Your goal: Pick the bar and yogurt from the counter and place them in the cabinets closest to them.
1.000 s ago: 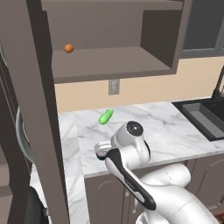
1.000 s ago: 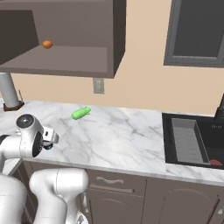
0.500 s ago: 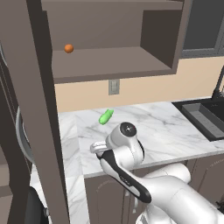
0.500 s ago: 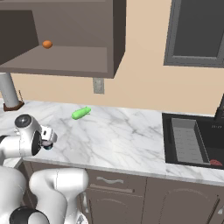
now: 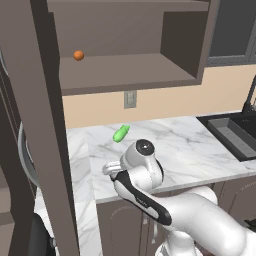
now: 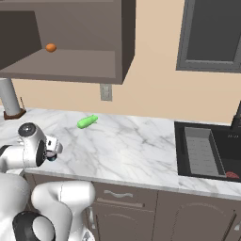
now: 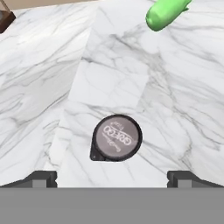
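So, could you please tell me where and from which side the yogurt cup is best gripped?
Probably from straight above, across its round sides just below the lid. The yogurt stands upright on the counter, lid facing the hand view, with the open gripper spread wider than it.

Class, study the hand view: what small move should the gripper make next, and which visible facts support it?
Probably lower straight down. The open gripper hangs above the small dark yogurt cup with grey foil lid, which stands on the white marble counter between the two dark fingertips, not yet touched.
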Motion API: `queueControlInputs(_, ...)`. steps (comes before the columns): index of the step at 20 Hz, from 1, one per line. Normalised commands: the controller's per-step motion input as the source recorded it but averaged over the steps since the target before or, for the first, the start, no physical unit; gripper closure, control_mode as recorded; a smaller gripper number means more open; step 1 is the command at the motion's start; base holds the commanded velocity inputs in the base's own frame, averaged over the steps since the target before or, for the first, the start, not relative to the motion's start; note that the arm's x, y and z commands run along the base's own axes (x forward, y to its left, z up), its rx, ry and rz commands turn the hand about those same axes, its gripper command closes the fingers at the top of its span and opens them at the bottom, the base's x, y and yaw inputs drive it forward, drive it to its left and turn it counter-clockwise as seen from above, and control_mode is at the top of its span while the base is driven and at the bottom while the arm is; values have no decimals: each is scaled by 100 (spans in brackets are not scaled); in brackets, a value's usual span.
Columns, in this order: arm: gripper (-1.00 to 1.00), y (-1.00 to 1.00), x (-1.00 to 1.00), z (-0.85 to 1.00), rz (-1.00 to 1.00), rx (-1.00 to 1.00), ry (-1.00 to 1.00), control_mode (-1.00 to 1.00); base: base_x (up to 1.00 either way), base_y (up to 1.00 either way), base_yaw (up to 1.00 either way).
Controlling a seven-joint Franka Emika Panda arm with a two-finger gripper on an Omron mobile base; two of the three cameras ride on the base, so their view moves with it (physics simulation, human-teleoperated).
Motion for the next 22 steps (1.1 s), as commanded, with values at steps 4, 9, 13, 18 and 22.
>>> queueControlInputs(4,-100,0,13,-19,0,0,2,-100,0,0,0)
queueControlInputs(9,-100,5,22,-20,0,0,1,-100,0,0,0)
queueControlInputs(13,-100,11,23,-23,0,0,1,-100,0,0,0)
queueControlInputs(18,-100,12,18,-30,0,0,2,-100,0,0,0)
queueControlInputs(22,-100,11,11,-33,0,-2,4,-100,0,0,0)
